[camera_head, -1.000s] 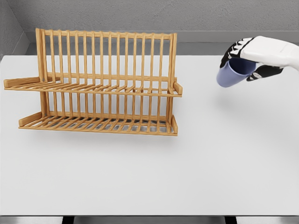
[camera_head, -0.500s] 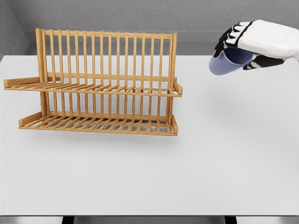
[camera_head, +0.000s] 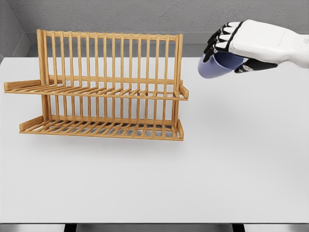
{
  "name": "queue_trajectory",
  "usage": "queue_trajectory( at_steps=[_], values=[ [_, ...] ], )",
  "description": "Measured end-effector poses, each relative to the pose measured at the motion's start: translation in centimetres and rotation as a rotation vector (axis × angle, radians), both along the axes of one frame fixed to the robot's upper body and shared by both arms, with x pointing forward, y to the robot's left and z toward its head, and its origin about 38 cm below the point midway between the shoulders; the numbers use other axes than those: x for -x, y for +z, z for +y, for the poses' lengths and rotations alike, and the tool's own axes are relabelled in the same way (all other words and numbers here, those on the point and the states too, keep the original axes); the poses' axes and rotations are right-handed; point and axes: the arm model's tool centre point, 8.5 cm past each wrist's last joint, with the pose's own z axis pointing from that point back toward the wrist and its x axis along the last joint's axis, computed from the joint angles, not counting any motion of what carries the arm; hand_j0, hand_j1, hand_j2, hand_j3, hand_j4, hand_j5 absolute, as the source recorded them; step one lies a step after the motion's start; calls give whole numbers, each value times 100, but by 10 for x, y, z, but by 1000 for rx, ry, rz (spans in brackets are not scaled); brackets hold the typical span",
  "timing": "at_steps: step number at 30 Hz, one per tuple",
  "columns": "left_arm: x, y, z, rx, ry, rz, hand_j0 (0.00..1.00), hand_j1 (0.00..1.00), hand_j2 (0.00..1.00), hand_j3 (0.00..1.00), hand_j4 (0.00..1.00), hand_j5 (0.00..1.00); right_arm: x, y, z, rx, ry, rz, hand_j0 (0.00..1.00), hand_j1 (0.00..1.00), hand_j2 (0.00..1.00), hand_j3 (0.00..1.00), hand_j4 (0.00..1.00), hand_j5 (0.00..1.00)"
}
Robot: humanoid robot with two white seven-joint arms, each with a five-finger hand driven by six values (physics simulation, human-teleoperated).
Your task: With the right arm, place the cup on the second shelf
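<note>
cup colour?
Pale blue-violet cup, held in the right hand; head view.

Open gap between hand (camera_head: pixel 227 48) and rack (camera_head: pixel 104 87).

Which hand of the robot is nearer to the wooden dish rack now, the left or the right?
Right. The right hand, holding the blue cup, is in the air just right of the rack. The left hand is not in view.
</note>
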Motion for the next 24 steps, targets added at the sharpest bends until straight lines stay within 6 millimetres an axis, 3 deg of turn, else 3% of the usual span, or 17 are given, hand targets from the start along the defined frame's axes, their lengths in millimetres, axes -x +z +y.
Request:
queue_trajectory(
  at_steps=[24],
  values=[
    [0, 0, 0, 0, 0, 0, 100, 100, 100, 100, 100, 100, -3, -11, 69, -63, 166, 23, 65, 65, 65, 65, 65, 65]
  ],
)
